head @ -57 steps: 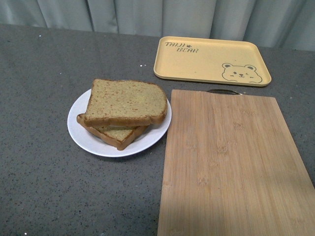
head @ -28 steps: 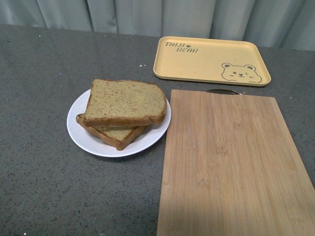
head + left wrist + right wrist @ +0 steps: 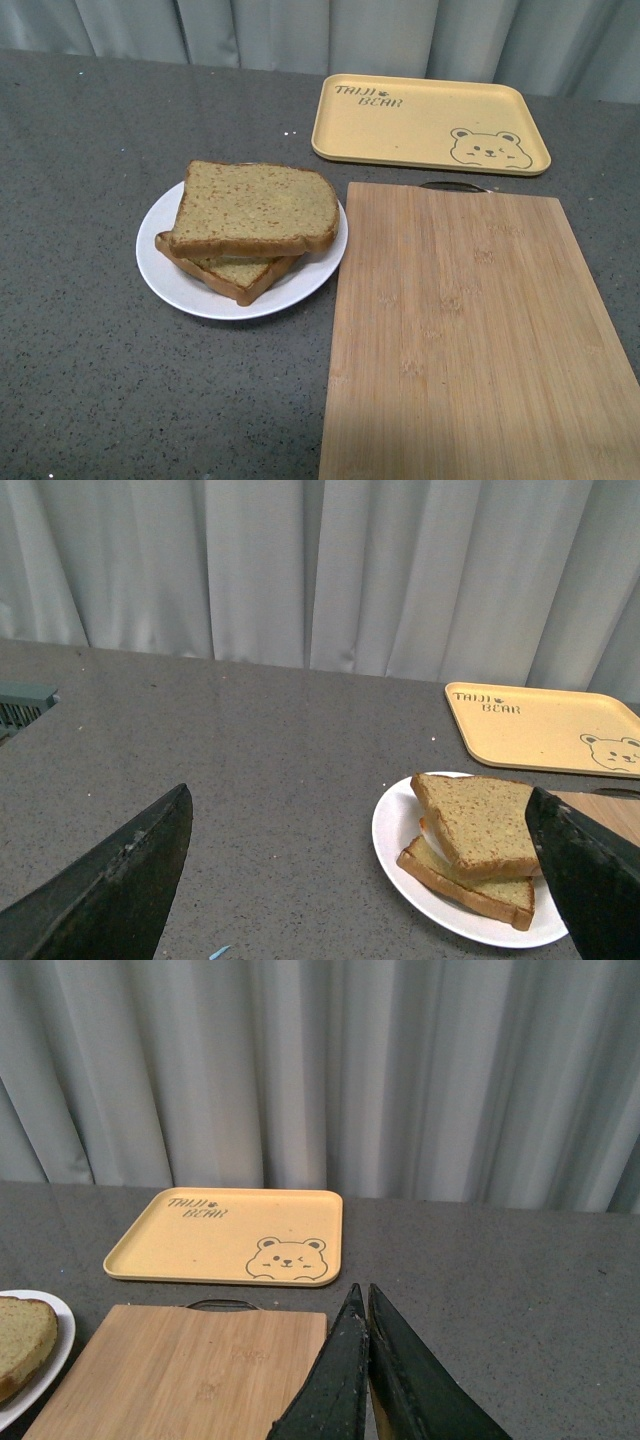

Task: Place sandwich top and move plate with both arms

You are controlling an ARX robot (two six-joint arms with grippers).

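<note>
Grey curtains (image 3: 250,30) are hanging behind a dark speckled table (image 3: 80,380). A wooden cutting board (image 3: 470,330) is lying toward the table's near right edge, with a yellow bear tray (image 3: 420,125) near the far edge. Left of the board, the plate (image 3: 170,280) is carrying the sandwich top (image 3: 255,207), which is resting askew on a lower slice (image 3: 235,275). The left gripper (image 3: 358,795) is gaping wide and empty; the right gripper (image 3: 363,1290) is pinching closed on nothing.

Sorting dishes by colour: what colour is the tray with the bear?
Pale yellow tray with dark brown bear print and lettering; clearest in the front view.
</note>
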